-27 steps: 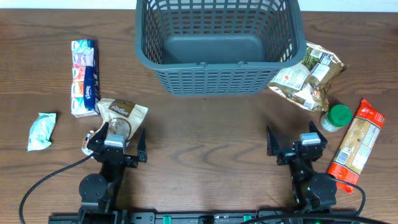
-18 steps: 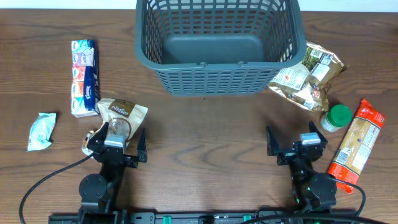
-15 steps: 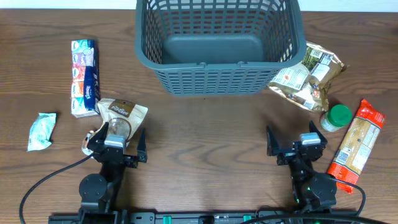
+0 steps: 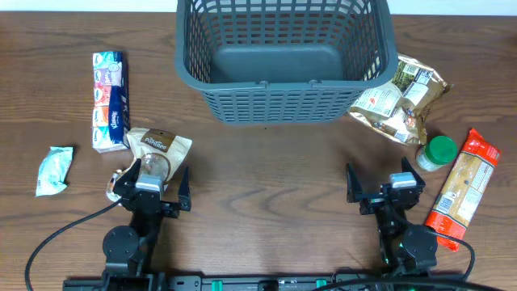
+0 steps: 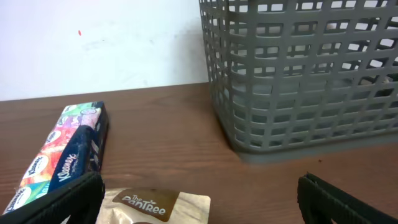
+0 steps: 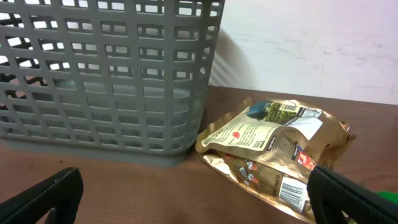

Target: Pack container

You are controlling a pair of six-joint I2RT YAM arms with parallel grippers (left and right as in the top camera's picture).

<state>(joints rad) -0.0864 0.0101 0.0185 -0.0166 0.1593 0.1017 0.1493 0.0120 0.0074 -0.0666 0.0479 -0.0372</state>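
Note:
The dark grey lattice basket [image 4: 202, 56] stands empty at the back middle of the table; it also shows in the left wrist view [image 5: 298, 81] and in the right wrist view [image 6: 106, 81]. My left gripper [image 4: 150, 184] is open and empty near the front left, over the near end of a beige Pantree pouch [image 4: 157, 147] [image 5: 155, 205]. My right gripper [image 4: 384, 187] is open and empty near the front right. A gold snack bag [image 4: 400, 97] [image 6: 273, 149] lies right of the basket.
A Kleenex tissue pack [image 4: 109, 101] [image 5: 59, 155] lies at the left, and a small pale green packet [image 4: 54, 170] at the far left. A green-capped jar [image 4: 437, 152] and an orange pasta packet [image 4: 462, 187] lie at the right.

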